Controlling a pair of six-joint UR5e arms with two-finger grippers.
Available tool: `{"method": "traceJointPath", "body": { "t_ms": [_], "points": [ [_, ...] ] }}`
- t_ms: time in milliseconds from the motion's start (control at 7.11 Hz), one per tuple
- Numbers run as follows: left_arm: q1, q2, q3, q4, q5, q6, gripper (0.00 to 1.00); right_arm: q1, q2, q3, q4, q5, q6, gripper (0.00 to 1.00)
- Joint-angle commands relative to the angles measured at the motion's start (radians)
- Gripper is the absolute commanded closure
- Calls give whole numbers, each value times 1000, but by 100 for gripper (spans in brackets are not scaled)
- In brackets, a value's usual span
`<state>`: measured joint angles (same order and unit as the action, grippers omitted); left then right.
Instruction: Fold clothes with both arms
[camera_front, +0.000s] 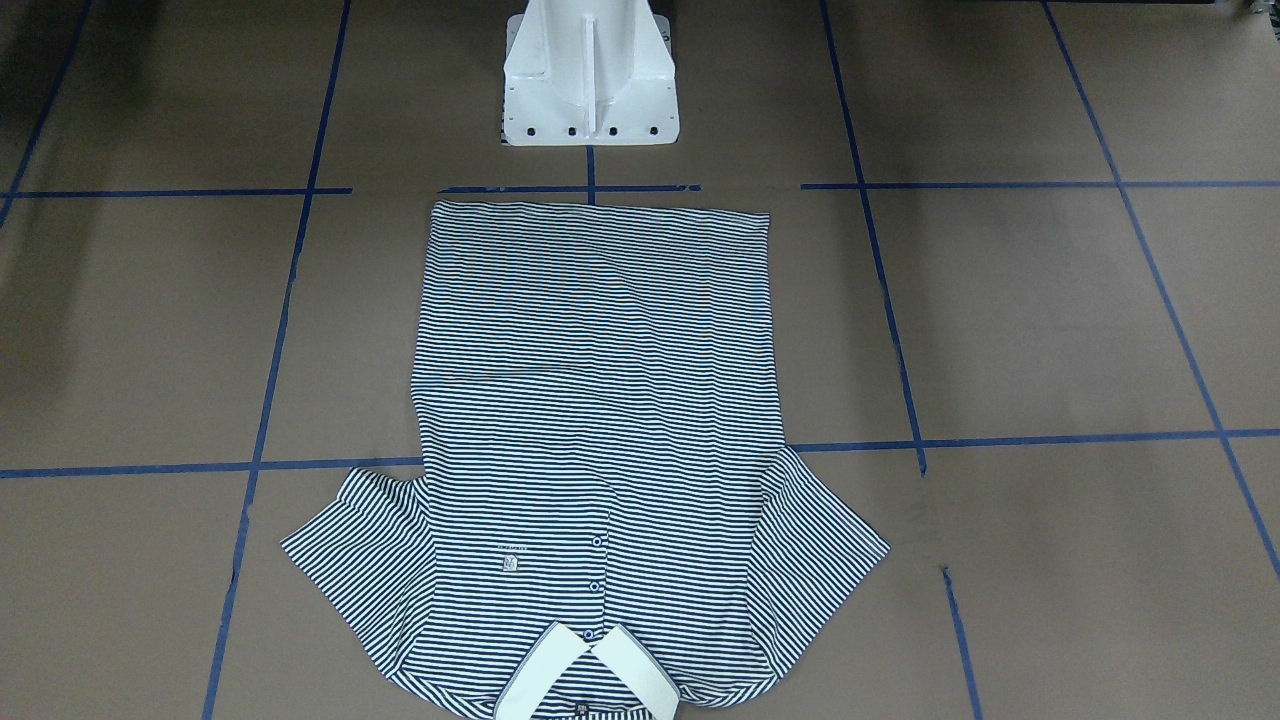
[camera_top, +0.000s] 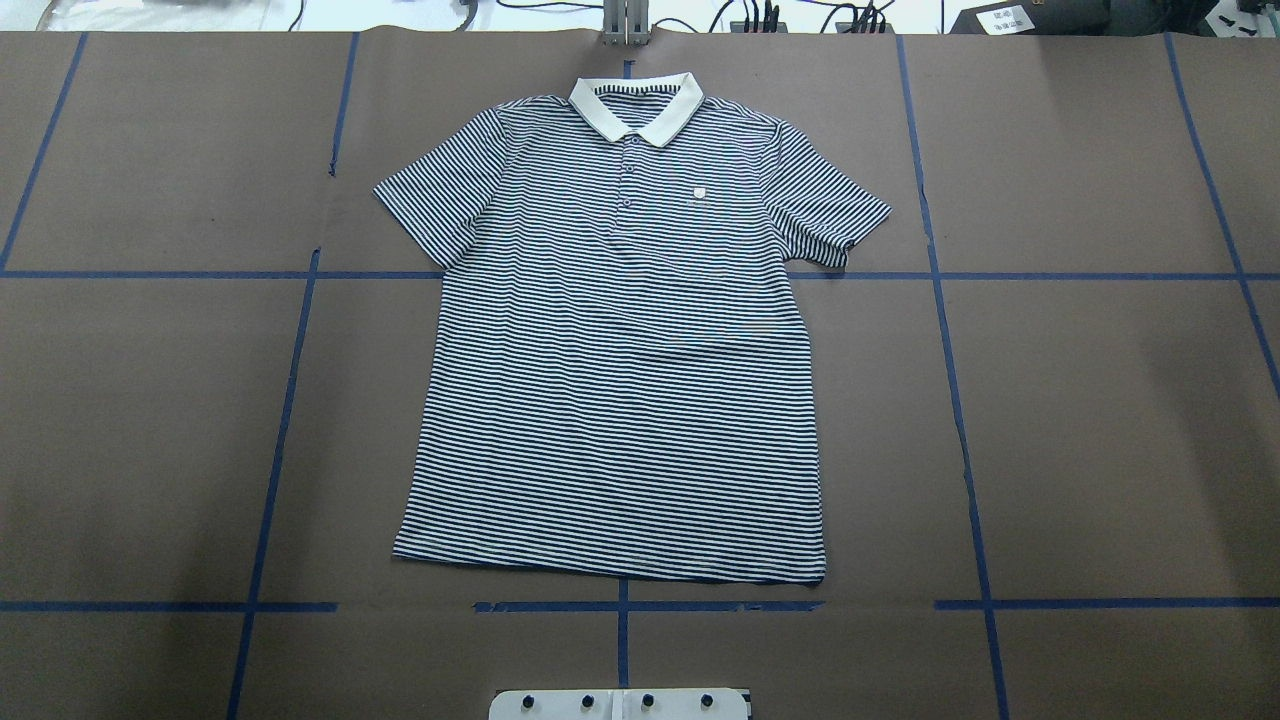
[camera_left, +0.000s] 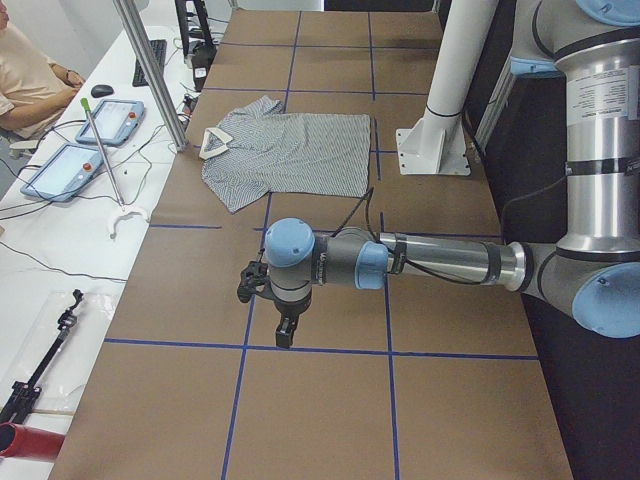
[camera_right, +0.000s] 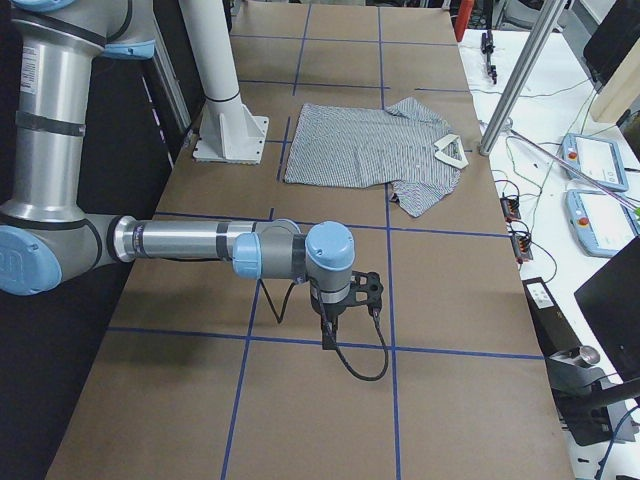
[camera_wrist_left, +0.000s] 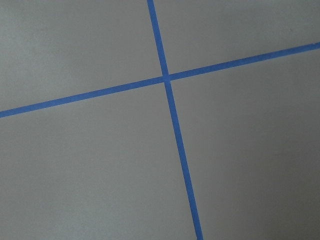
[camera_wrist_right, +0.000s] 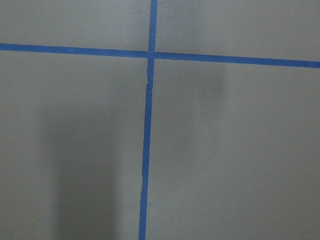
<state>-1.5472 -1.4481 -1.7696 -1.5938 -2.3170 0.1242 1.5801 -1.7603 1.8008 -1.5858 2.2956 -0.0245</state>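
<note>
Brown paper covers the tabletop, which is marked into squares by blue tape. The shirt lies flat and face up in the middle. Its hem is on the near side, just short of the white base. Its collar is at the far edge, and both short sleeves are spread out to the sides.

The left hand and the right hand hang over bare paper, each well apart from the shirt at its own end of the tabletop. They show only in the side views, so it cannot be told whether their fingers are apart or together. Neither holds anything. Each wrist camera sees only paper and crossed tape.

The shirt looks like a light, soft knit. It will likely droop and drag when lifted, and a single thin layer lying flat will be hard to pinch off the paper. The best holds are probably the firmer edges:
- the shoulder seam by the left sleeve or the right sleeve
- the hem corners
- the thicker collar

Both hands should take matching points, so that the cloth stays taut between them and does not bunch.
</note>
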Motion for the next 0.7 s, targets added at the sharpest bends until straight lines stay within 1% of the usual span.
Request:
{"method": "traceJointPath", "body": {
  "t_ms": [0, 141, 281, 422, 563],
  "points": [
    [1, -2, -7, -2, 19, 2, 0, -2, 1, 2, 1, 1, 0, 0],
    [1, -2, -10, -3, 21, 0, 0, -3, 1, 5, 13, 1, 0, 0],
    [2, 3, -31, -3, 22, 2, 0, -41, 2, 6, 59, 1, 0, 0],
    [7, -1, -33, -5, 22, 5, 0, -75, 14, 5, 195, -4, 8, 0],
    [7, -12, -43, -26, 21, -3, 0, -80, 36, -15, 368, -16, 11, 0]
  ]
}}
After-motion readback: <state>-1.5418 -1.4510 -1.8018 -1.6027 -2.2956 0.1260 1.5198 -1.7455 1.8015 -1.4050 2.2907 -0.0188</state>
